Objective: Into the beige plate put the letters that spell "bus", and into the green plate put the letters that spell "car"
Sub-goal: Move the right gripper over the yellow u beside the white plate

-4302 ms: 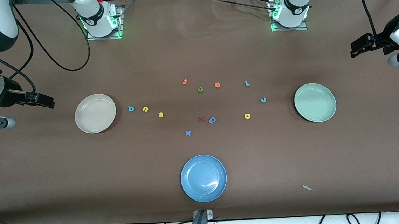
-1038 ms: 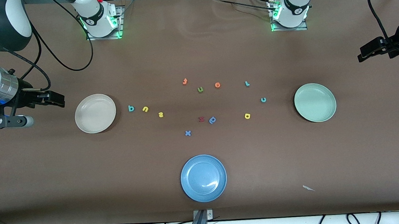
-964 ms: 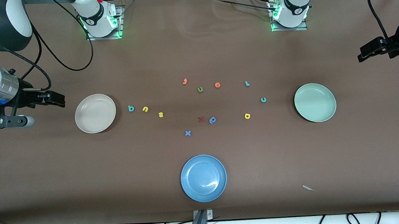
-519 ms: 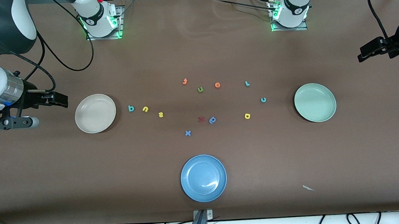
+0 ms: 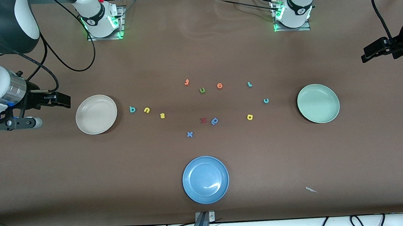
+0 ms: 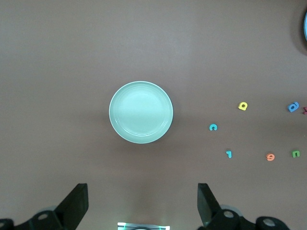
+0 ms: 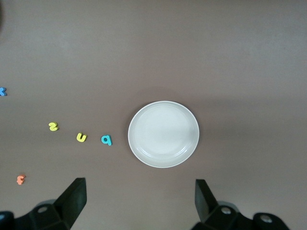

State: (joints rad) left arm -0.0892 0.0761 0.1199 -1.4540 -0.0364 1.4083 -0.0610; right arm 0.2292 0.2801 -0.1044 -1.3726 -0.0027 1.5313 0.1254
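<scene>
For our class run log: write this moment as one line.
stage: no letter placed | beige plate: empty | green plate: empty | right gripper: open, beside beige plate | left gripper: open, at table's end

Glossy beige plate (image 5: 96,114) on a matt brown table (image 5: 197,49).

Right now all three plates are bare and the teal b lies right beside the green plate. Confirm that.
Not quite. The plates are bare, but the teal b lies beside the beige plate, not the green plate. The front view shows it, and the right wrist view does too.
</scene>
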